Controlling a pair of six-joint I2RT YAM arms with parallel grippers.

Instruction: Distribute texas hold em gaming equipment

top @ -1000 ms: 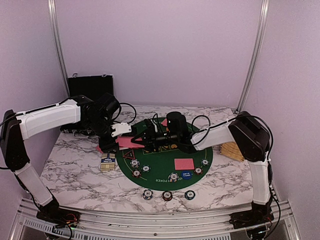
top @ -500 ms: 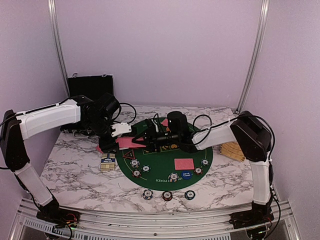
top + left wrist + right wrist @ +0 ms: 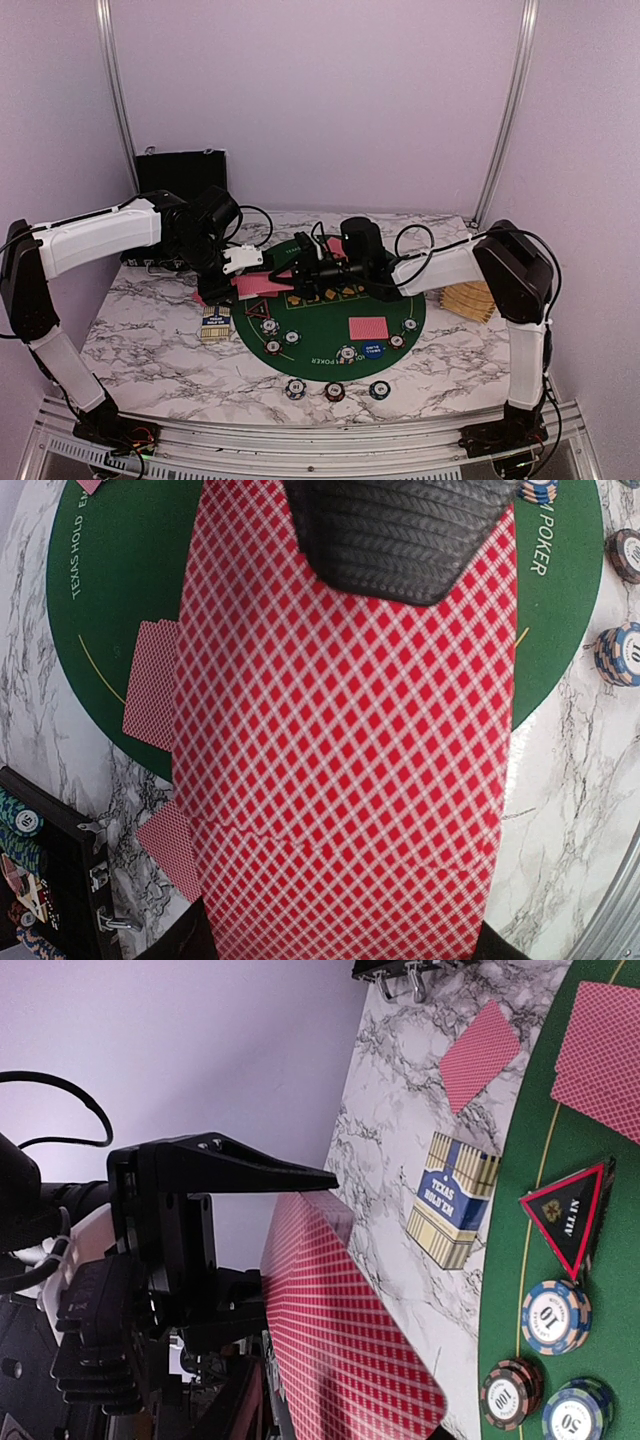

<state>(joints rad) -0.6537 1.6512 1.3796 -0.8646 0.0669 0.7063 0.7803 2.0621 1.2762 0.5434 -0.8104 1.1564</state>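
A deck of red-backed playing cards [image 3: 258,285] [image 3: 340,730] [image 3: 340,1330] hangs over the left edge of the green mat [image 3: 320,345], with my left gripper [image 3: 245,275] shut on it. My right gripper [image 3: 297,275] reaches in from the right, jaws apart around the deck's far end. One of its ribbed pads [image 3: 400,530] lies over the top card, which sits slid a little forward. Loose cards [image 3: 368,327] [image 3: 150,690], poker chips [image 3: 268,326] [image 3: 555,1315], a blue button disc [image 3: 372,349] and the red-rimmed triangle [image 3: 258,308] [image 3: 572,1215] lie on the mat.
A card box [image 3: 216,322] [image 3: 455,1200] lies on the marble left of the mat. Three chips [image 3: 334,390] sit in a row near the front edge. A black case [image 3: 181,172] stands open at the back left, and a tan slatted wooden object [image 3: 470,298] is at the right.
My right arm has drawn back a little to the right while its jaws stay at the deck's end. The left arm and the deck have not moved.
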